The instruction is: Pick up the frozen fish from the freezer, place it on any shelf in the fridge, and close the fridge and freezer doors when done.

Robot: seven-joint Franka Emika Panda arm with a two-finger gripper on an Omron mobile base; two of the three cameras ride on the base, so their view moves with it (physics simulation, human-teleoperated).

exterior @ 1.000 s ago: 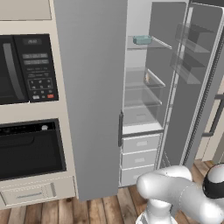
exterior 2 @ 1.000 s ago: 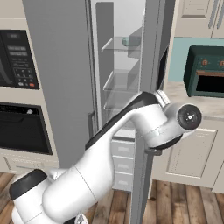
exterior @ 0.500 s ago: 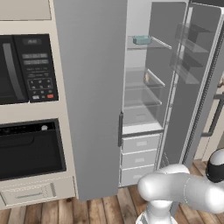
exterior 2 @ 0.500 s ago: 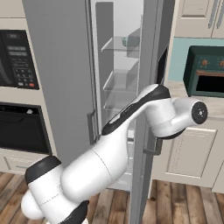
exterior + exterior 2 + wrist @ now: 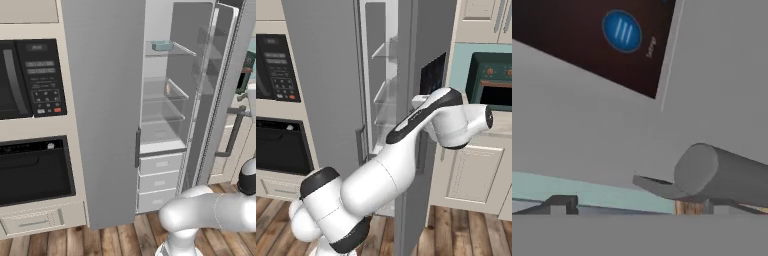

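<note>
I see a container on the top glass shelf (image 5: 165, 50) inside the fridge (image 5: 160, 107). It is small, pale teal and a bit long, like a little open box. Nothing is touching it.

The fridge door (image 5: 220, 100) is open to the right and is being swung closed. The other tall grey door (image 5: 102, 110) is to the left of the open part, with a slim dark handle (image 5: 137, 147) on its edge. Under the glass shelves there are grey drawers (image 5: 160, 180).

From the right base view, my white arm (image 5: 406, 150) reaches up beside the open door (image 5: 423, 120), near the dark dispenser panel (image 5: 433, 75).

In the hand view I look at that door from very close. I see a dark panel with a round blue button (image 5: 622, 31) and a grey bar handle (image 5: 722, 172) just below it. The fingers are too low in the picture, so I cannot tell if they are open or closed, or if they hold anything.
</note>
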